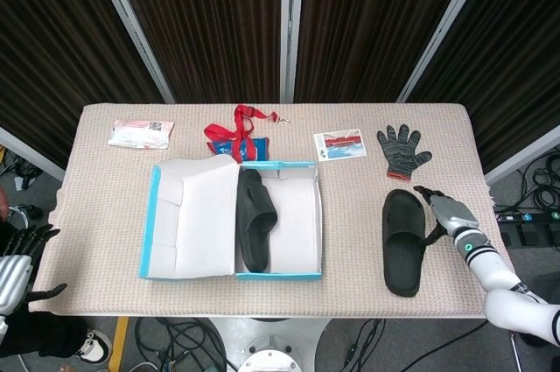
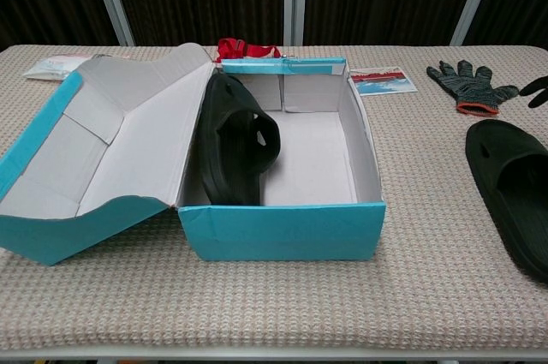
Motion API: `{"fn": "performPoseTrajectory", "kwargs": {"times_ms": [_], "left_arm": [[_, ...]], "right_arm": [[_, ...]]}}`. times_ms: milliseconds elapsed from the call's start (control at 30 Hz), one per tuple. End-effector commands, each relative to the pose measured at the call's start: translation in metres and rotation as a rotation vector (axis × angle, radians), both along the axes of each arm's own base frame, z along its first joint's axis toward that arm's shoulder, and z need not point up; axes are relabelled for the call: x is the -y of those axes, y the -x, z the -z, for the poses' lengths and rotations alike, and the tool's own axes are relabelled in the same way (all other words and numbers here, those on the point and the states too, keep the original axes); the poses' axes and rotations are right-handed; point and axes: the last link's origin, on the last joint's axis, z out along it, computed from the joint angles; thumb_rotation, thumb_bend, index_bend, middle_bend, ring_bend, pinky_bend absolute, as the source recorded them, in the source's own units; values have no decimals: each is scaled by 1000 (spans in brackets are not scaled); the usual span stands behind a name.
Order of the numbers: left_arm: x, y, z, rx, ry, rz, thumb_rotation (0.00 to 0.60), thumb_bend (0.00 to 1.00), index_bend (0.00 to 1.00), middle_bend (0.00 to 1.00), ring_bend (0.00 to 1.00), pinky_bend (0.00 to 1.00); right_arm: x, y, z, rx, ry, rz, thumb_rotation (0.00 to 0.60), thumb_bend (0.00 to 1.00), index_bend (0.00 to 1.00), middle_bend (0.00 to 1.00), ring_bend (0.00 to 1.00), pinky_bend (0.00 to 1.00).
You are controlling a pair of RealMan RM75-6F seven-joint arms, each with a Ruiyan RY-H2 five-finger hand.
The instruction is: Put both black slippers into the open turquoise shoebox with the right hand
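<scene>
One slipper [image 1: 255, 223] is stowed in the shoebox [image 1: 302, 274]; second slipper [image 1: 404, 242] is left on bench, right hand [image 1: 444, 212] beside it, fingers apart, empty.

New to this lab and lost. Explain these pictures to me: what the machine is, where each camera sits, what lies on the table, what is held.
It is a two-armed robot with humanlike hands. One camera looks down from its head, the other looks forward from its chest. On the table stands an open turquoise shoebox with one black slipper inside. The second slipper lies outside; the right hand sits beside it, fingers spread, holding nothing. The left hand waits off the table's edge, empty. Also there: a grey glove, a red lanyard, a card, a packet.
</scene>
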Motion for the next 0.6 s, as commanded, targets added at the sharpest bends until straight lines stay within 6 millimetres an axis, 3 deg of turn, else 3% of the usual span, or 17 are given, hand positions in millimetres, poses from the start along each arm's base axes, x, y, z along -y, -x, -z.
{"fn": "performPoseTrajectory", "kwargs": {"times_ms": [33, 600], "left_arm": [[0, 1, 0, 5, -1, -4, 600, 57, 127, 83, 1, 52], [1, 3, 2, 54, 24, -23, 600, 57, 127, 83, 0, 52]], "right_arm": [[1, -2, 7, -23, -28, -2, 600, 0, 0, 47, 0, 83], [15, -24, 27, -132, -62, -33, 600, 0, 21, 123, 0, 59]]}}
